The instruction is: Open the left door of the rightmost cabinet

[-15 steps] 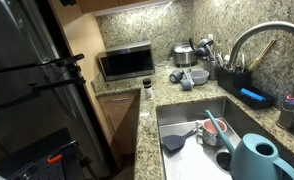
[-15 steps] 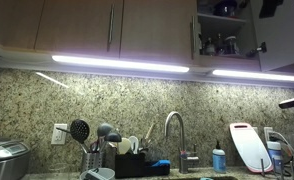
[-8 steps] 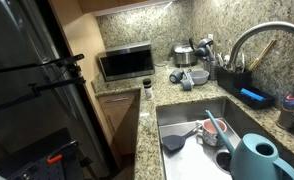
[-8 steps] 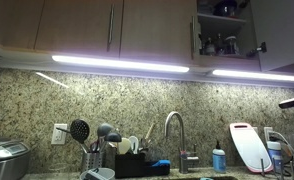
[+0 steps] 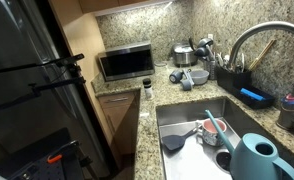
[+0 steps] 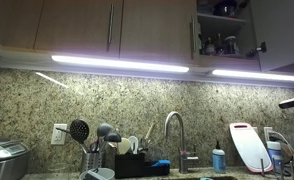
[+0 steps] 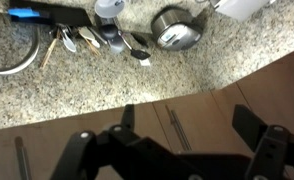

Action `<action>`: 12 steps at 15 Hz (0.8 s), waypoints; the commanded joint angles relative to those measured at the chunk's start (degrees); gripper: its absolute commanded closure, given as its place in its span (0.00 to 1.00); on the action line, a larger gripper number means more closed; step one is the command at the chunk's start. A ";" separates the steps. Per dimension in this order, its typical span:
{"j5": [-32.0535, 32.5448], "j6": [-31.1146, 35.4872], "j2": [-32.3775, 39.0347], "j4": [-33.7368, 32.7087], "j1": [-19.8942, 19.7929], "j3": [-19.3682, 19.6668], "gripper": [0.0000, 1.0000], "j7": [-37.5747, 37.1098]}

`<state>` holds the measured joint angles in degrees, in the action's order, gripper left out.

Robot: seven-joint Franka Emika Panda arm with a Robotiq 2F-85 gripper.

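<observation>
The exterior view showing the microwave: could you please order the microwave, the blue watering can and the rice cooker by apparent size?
Largest: watering can, then microwave; the can is much nearer the camera and cropped.
Smallest: rice cooker.

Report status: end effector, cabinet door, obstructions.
End effector open, empty. Rightmost cabinet shelves exposed, right door apparently open. Nothing visibly blocking it.

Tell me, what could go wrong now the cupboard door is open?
The open door sticks out, so the gripper might bump it while moving away. The things on the shelf are uncovered; a knock could tip them onto the cutting board below. The jaws stand open and empty, so nothing can drop from them.
</observation>
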<state>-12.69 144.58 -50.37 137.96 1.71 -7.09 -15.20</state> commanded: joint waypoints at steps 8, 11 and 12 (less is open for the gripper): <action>1.75 20.17 8.59 -3.77 -10.83 -2.39 0.00 -5.69; 2.33 21.66 10.29 -5.69 -14.97 -3.54 0.00 -8.60; 2.91 22.87 10.95 -6.42 -17.66 -4.69 0.00 -10.44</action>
<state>-11.54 164.65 -42.35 134.81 -10.46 -9.32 -20.79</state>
